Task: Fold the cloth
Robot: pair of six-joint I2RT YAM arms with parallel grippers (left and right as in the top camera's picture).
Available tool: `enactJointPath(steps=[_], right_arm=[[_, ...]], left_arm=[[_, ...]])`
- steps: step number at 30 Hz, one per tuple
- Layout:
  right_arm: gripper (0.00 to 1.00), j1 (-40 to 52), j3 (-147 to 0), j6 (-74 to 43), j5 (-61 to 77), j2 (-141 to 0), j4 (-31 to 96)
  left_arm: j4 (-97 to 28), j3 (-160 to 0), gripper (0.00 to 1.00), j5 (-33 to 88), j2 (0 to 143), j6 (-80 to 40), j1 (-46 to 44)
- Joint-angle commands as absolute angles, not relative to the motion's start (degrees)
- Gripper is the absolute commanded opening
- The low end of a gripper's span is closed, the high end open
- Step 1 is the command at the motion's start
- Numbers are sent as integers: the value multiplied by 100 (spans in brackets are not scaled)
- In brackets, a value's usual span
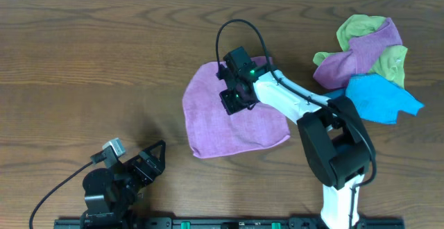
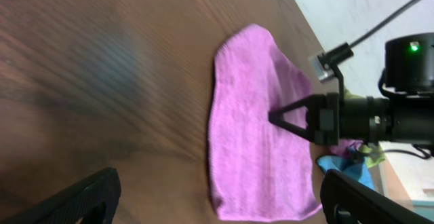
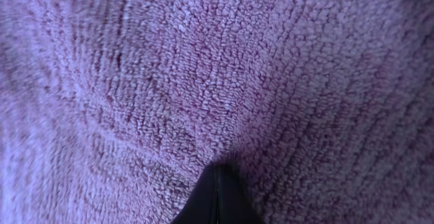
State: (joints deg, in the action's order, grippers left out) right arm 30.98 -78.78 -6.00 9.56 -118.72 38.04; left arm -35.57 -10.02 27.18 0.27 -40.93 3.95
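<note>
On one cloth (image 1: 222, 128) (lilac) sits the closed right gripper (image 1: 232, 104).

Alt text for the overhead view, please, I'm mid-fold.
The right gripper, shut, has its tips down near the middle of the lilac cloth, which lies spread on the wooden table. The left gripper sits open at lower left, apart from it. A blue cloth and a green-and-purple bunch lie at upper right.

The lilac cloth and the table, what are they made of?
The cloth looks like soft microfibre or terry, matte: close up it shows tiny fuzzy loops. The table looks like dark wood or wood-look laminate: long grain streaks, faint sheen.
</note>
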Motion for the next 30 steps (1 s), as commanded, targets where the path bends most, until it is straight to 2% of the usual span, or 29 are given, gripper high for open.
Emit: enactJointPath(steps=[1, 7, 13, 18, 25, 30], right_arm=[[1, 3020, -7703, -510, -276, -12066, 4219], [1, 3048, -7815, -508, -266, -12020, 4545], [1, 3159, -8403, -504, 145, -11727, 4827], [1, 3251, -8552, -270, 141, -11413, 4648], [1, 3085, -8556, -421, -1, -11177, 4687], [1, 2661, -8665, -421, 1, -10530, 4591]], left_arm=[[-3610, -978, 95, 2410, 32, -4112, 373], [-3588, -952, 95, 2169, 104, -4082, 373], [-3229, -950, 95, 3144, 589, -4064, 373], [-2751, -950, 95, 3232, 1249, -4025, 370], [-1313, -947, 95, 3922, 2676, -4036, 370], [84, -947, 95, 4648, 3994, -4644, 370]])
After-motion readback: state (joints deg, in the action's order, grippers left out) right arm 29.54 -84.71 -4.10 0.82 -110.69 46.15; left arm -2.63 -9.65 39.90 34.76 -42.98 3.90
